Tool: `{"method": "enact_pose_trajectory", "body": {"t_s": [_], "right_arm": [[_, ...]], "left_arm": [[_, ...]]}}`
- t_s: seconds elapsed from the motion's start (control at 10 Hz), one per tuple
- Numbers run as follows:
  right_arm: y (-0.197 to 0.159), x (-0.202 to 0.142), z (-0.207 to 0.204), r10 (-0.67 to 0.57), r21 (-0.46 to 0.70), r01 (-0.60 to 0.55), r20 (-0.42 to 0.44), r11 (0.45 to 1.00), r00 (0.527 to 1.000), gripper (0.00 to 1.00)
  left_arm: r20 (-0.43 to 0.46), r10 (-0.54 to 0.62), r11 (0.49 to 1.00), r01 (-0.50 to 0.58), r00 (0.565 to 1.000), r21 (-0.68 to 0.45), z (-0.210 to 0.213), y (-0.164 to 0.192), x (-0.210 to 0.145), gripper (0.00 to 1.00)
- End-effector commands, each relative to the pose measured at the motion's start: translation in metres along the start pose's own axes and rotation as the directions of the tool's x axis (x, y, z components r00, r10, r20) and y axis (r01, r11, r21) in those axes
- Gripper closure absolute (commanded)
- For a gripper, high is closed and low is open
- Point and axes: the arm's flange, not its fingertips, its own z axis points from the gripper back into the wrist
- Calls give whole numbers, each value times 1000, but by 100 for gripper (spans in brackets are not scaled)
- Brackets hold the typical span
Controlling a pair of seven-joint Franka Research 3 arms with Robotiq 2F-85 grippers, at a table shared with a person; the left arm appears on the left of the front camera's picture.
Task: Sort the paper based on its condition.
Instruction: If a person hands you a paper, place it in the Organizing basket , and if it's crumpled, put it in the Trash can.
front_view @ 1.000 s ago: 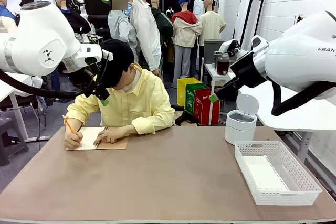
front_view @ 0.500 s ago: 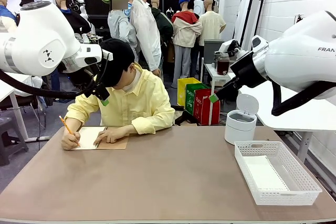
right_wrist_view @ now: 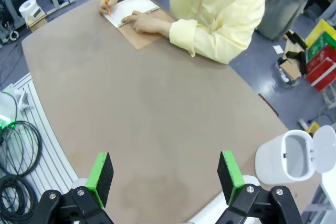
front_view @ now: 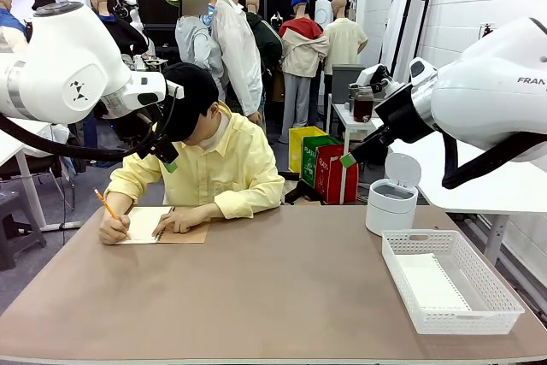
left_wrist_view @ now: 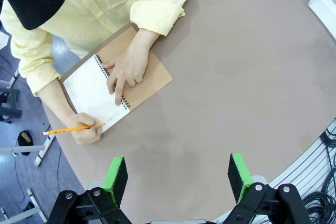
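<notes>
Two empty hands, left hand (left_wrist_view: 178, 174) and right hand (right_wrist_view: 165, 177), hang spread above the worktop (front_view: 273, 297). Paper (front_view: 432, 284) lies in the white basket (front_view: 470, 320) at its near right corner; a person (front_view: 214, 168) writes in a notebook (left_wrist_view: 89, 90) far left.

A tan-covered spiral notebook (front_view: 145, 226) lies open at the brown table's (front_view: 282, 297) far left edge, an orange pencil (front_view: 109, 208) tilted over it. 1 white plastic mesh basket (front_view: 461, 320) sits along the right edge, 1 white open-lidded bin (front_view: 390, 208) behind it.

The table (front_view: 282, 297) is open mid-span; person's arms (front_view: 232, 204) (on the notebook (front_view: 193, 234)) block far left, basket (front_view: 498, 298) and bin (front_view: 390, 208) right.
</notes>
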Motion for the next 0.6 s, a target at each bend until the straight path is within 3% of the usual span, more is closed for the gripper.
{"method": "enact_pose_trajectory", "body": {"t_s": [0.0,0.5], "right_arm": [[1,1,0,5,11,-5,-8,1000,1000,0],[1,1,0,5,11,-5,-8,1000,1000,0]], "left_arm": [[2,-1,1000,1,1000,2,1,2,0,0],[2,-1,1000,1,1000,2,1,2,0,0]]}}
